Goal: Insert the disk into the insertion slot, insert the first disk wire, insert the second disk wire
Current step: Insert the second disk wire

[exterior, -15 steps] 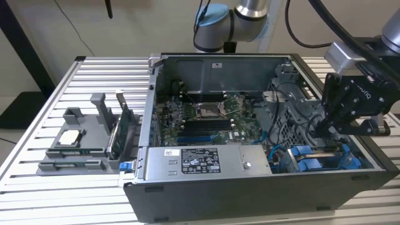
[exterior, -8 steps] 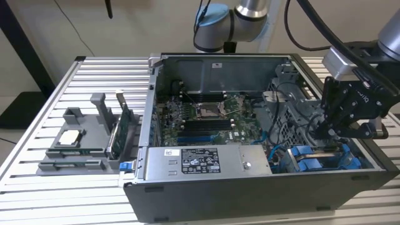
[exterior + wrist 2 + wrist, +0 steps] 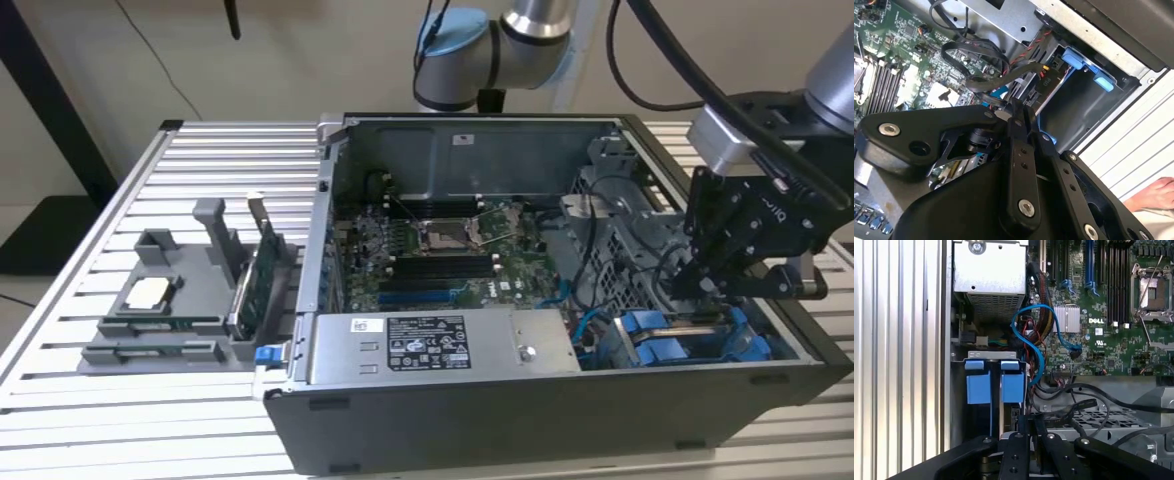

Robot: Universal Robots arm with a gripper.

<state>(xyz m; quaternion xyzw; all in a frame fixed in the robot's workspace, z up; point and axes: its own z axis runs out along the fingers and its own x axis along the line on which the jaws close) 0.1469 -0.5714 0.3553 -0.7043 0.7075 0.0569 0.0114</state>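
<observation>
Shows the gripper (image 3: 707,290) lowered into the open computer case at the right of the exterior view, just above the blue-railed insertion slot (image 3: 747,335) in the lower right corner. Has the fingers (image 3: 1021,426) drawn together in both wrist views; cannot tell whether anything is pinched between them. Places the disk (image 3: 1013,387) already down in the slot, its blue carrier tabs standing at the mouth beside a second blue carrier. Puts the fingertips just beside a black flat cable (image 3: 979,80) that runs toward the disk's end. Leaves a blue cable (image 3: 1029,335) looping from the motherboard (image 3: 441,250) toward the bay. Catches a person's hand (image 3: 1154,195) resting on the slatted table (image 3: 134,420) outside the case.
</observation>
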